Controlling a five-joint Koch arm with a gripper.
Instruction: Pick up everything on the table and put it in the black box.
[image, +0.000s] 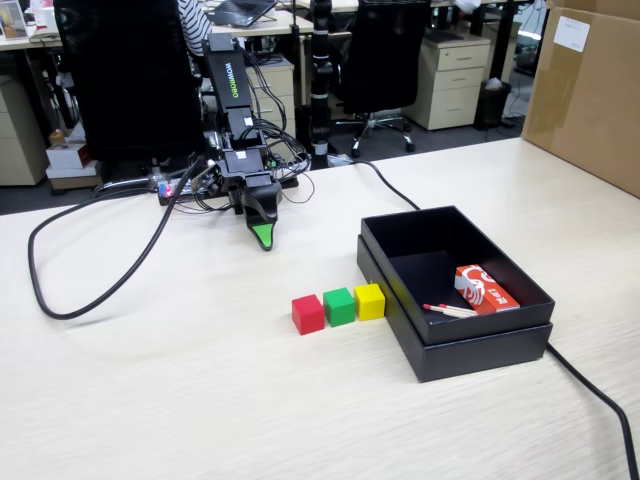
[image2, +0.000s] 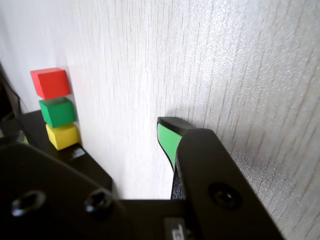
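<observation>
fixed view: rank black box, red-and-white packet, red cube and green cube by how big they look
1. black box
2. red-and-white packet
3. red cube and green cube: these look alike, so no ranking between them.

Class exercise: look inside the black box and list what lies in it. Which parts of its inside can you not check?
In the fixed view, the black box holds a red-and-white packet and thin red-tipped sticks. No cubes are inside. The floor strip behind the near wall is hidden.
</observation>
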